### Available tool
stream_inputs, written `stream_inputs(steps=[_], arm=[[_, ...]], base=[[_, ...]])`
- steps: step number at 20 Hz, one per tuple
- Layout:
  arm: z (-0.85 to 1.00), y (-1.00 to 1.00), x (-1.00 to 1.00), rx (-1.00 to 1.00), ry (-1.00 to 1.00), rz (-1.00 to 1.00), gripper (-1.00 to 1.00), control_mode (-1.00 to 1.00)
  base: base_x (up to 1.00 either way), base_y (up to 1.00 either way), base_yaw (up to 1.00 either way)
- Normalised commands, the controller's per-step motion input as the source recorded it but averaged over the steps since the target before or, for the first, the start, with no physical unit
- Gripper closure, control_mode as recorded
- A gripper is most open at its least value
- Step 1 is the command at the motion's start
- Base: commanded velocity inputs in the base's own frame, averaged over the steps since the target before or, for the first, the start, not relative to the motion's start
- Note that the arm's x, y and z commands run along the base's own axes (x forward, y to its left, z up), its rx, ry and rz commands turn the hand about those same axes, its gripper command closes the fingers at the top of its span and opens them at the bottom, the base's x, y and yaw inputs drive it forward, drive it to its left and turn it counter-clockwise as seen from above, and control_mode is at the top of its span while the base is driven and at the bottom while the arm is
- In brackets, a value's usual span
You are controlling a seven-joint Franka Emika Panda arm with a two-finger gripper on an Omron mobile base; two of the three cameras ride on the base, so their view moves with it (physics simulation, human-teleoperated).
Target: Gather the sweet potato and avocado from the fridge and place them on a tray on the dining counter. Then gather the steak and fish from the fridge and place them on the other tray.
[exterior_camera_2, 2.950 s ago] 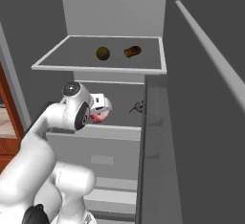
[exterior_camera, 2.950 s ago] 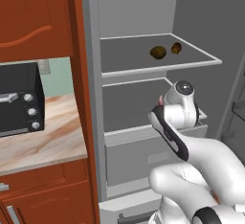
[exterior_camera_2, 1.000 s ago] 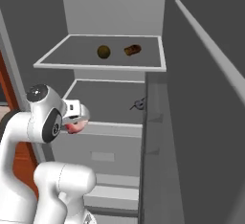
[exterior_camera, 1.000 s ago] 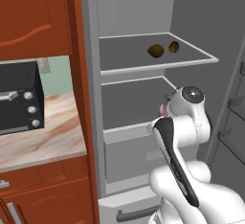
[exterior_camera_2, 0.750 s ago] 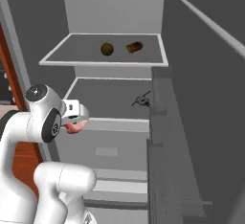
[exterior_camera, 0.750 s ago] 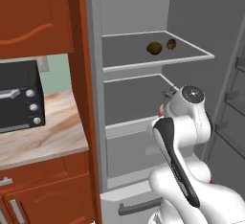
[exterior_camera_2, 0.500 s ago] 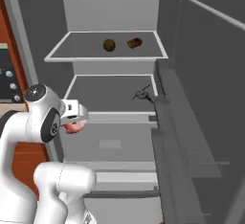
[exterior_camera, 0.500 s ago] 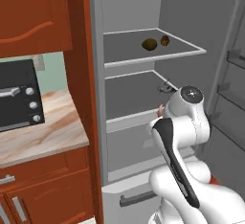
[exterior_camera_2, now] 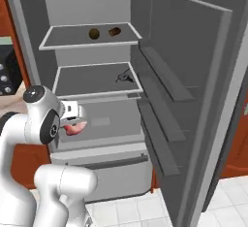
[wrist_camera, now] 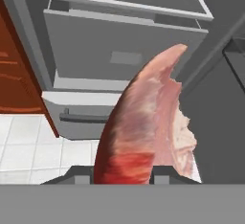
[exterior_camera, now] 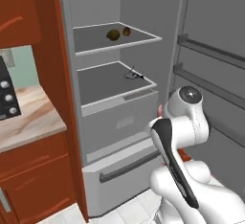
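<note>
view has swung left; tool (exterior_camera_2: 72,122) grips steak (wrist_camera: 146,122) before fridge (exterior_camera_2: 97,100).

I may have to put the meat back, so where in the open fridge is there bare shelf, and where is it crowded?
With the steak in the gripper, the lower shelf is bare except for the small dark item at its right rear. The upper shelf is bare on the left and along the front; its right rear holds the avocado and sweet potato.
</note>
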Motion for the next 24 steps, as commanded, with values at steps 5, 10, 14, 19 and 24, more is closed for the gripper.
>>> stream_inputs(steps=[5,10,14,19,24], arm=[[0.00,0.00,0.00,0.00,0.00,0.00,1.00,1.00],[0.00,0.00,0.00,0.00,0.00,0.00,1.00,1.00],[0.00,0.00,0.00,0.00,0.00,0.00,1.00,1.00],[0.00,0.00,0.00,0.00,0.00,0.00,1.00,1.00],[0.00,0.00,0.00,0.00,0.00,0.00,1.00,1.00]], base=[[-0.78,0.00,-0.32],[-0.89,0.14,-0.32],[-0.78,0.25,-0.35],[-0.62,0.19,-0.38],[-0.42,-0.02,-0.39]])
